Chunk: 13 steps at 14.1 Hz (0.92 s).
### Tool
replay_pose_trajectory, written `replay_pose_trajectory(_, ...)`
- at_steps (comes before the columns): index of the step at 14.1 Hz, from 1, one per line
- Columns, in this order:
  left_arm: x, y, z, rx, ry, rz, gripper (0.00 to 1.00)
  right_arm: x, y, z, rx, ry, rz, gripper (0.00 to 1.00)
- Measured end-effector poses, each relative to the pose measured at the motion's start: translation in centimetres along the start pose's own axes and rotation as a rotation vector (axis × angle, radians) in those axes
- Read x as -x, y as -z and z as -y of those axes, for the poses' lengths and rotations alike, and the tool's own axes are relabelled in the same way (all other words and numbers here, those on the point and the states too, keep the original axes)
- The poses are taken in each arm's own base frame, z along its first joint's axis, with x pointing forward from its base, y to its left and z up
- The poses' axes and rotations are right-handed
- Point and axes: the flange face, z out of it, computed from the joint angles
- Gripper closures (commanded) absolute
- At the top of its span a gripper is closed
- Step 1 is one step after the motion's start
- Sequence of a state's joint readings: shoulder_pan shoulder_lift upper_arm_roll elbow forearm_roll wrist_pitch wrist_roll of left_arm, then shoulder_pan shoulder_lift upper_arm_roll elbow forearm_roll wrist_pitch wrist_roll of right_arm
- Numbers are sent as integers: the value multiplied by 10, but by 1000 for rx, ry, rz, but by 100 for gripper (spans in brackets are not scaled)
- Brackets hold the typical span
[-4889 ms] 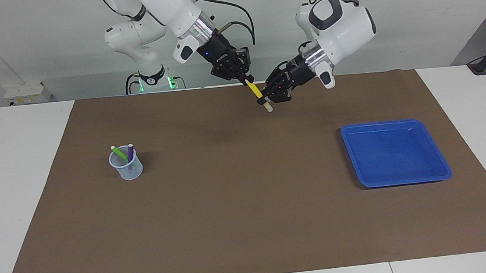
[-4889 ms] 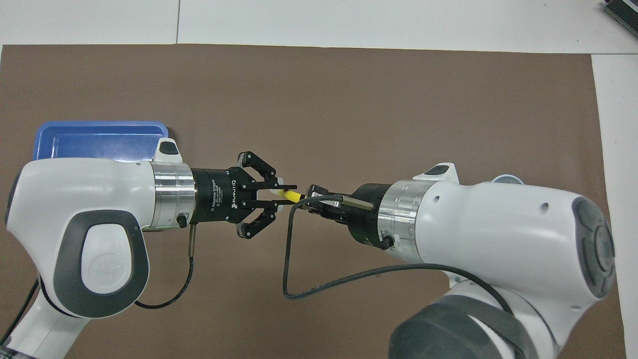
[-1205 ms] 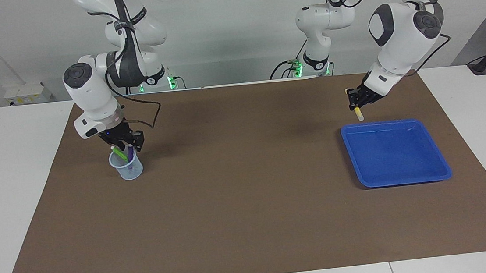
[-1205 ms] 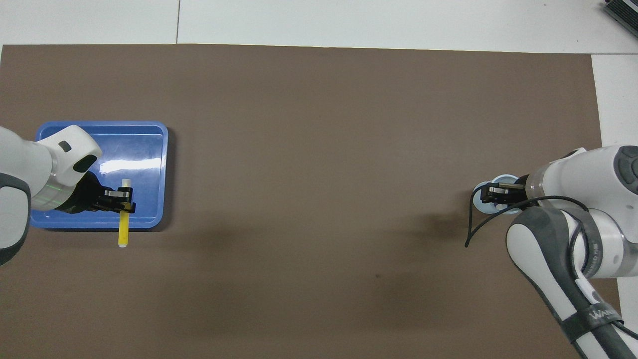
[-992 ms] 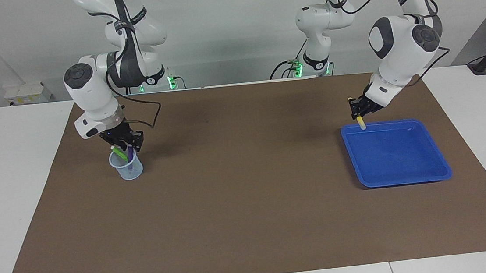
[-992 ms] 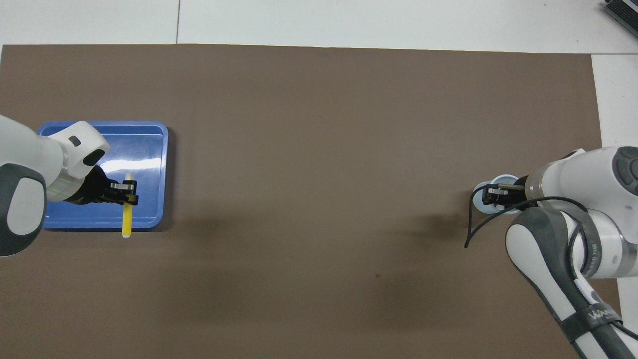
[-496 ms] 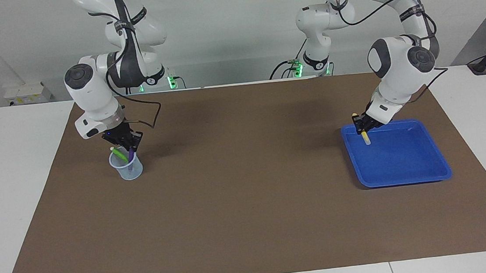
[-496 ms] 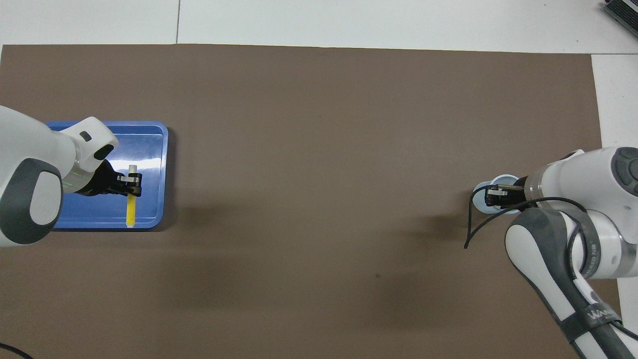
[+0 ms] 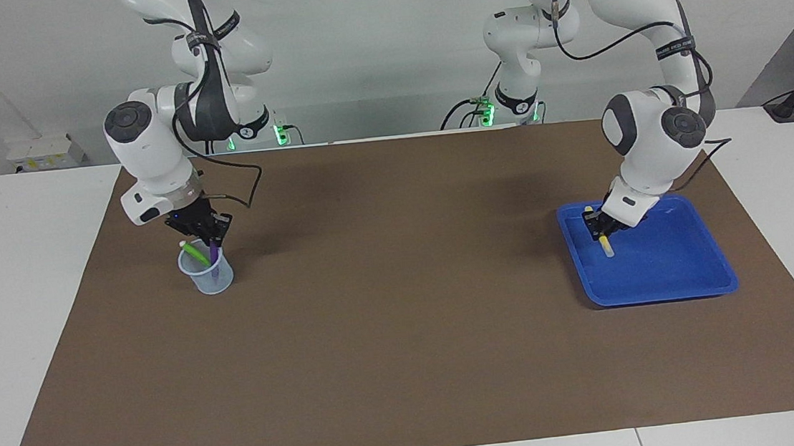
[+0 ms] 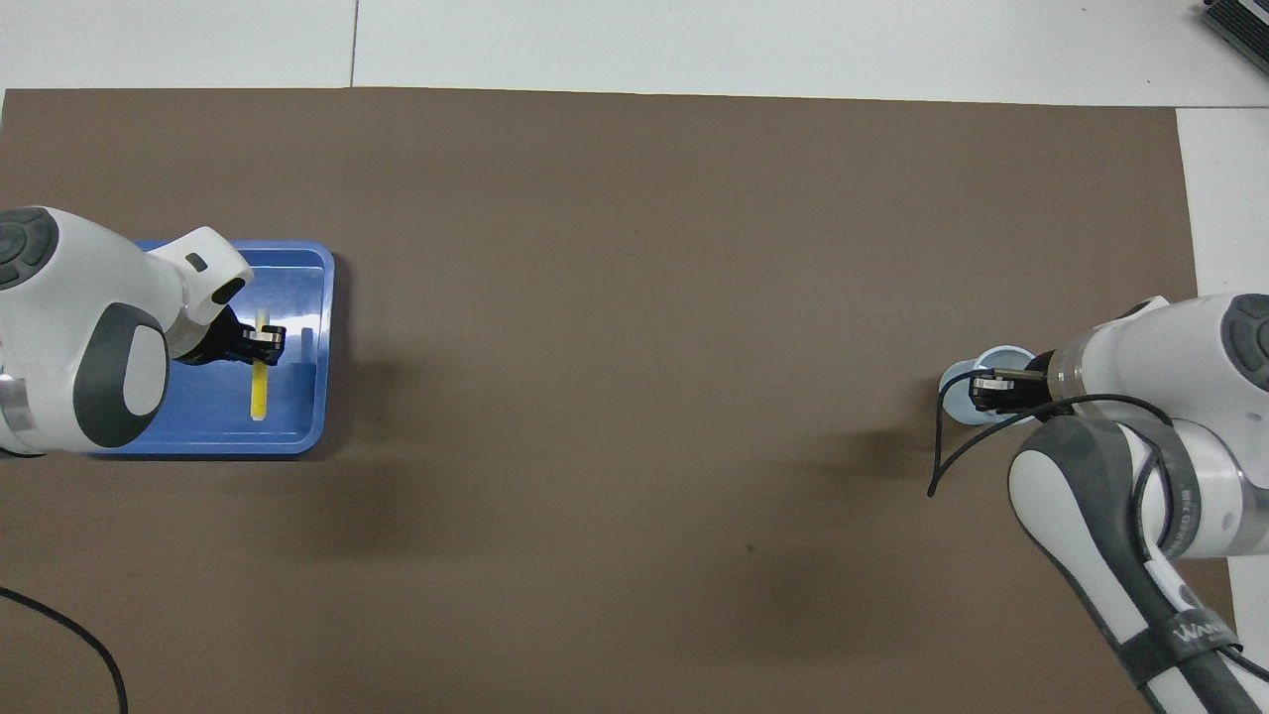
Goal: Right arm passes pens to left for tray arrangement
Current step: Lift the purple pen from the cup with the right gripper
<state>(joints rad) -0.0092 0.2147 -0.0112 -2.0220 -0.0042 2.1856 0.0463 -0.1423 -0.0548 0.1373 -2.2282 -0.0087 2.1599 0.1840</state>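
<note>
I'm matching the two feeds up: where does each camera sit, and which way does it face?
Facing view: high across the table, looking at the robots; both arms show, cut off at the top, left pincer over the tray, right pincer at the cup.
Overhead view: above the robots, looking forward and down; forearms only.
Shared: mat, tray, yellow pen, cup, half a turn apart.

Bright, even light (soft shadows)

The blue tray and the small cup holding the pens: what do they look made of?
The shallow bright blue tray looks like glossy moulded plastic: rounded corners, raised rim, light glare on its floor. The small pale-blue cup seems thin translucent plastic, since the purple pen shows through its wall.
</note>
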Motion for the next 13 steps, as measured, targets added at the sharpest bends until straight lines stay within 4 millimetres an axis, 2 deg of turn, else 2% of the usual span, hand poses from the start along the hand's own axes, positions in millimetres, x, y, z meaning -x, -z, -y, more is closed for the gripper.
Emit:
replay_pose_trajectory(3,-6,-17,5,-2,2,-10,100,-6,9,-13,1,19,-9,100)
replay_pose_trajectory(5,-10,-26,10,-3,4,-22,100,-11,23,-17,2,19,-1,100)
replay_pose_trajectory(8,-13,-38,16,-6,-19,-32,100,-22,57,-15,0,20,-22,100)
replay_pose_trajectory(10,-14,-37,20,-7,-32,-42,100,-31,92,-13,-4,23,-55,100)
replay_pose_trajectory(12,-15,-37,23,-8,-31,-54,68,-38,127,-7,-15,35,-104,100)
replay_pose_trajectory(13,-15,-37,24,-8,-27,-57,45,-40,143,-3,-30,38,-126,100)
